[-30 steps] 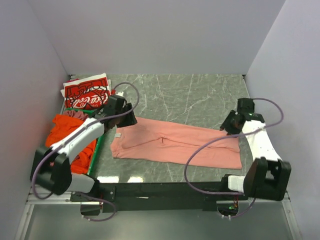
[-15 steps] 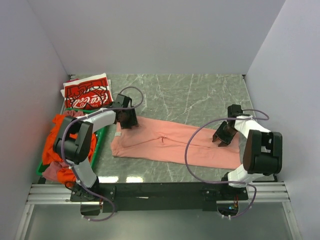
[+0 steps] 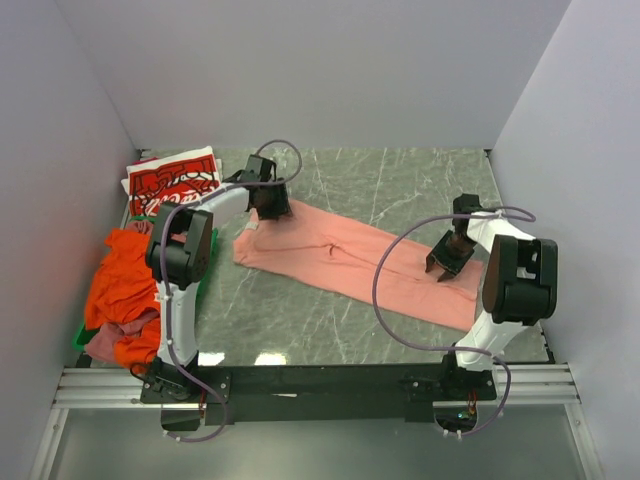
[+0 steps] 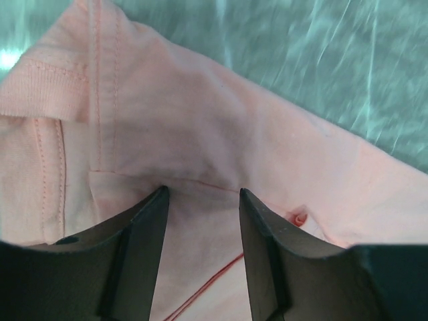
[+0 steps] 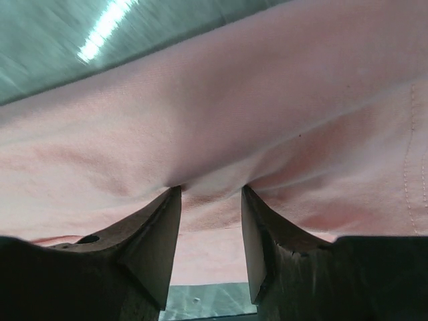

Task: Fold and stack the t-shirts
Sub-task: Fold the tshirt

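Note:
The salmon-pink t-shirt [image 3: 340, 255] lies folded into a long strip, slanting across the marble table [image 3: 400, 185]. My left gripper [image 3: 268, 205] [image 4: 200, 194] presses on its far-left collar end, and pink cloth [image 4: 234, 120] fills the space between the jaws. My right gripper [image 3: 445, 262] [image 5: 210, 190] presses on the strip near its right end, with its fingertips apart. The red Coca-Cola t-shirt [image 3: 172, 180] lies folded at the back left. The orange t-shirt [image 3: 125, 280] and the mauve one [image 3: 105, 343] are heaped at the left.
A green crate [image 3: 197, 285] under the heap of shirts stands along the left wall. Grey walls close the table in at the left, back and right. Purple cables loop off both arms above the table.
The left gripper has moved toward the back of the table and the pink strip came with it. Its left end has swung up toward the Coca-Cola shirt, so it now lies slanted.

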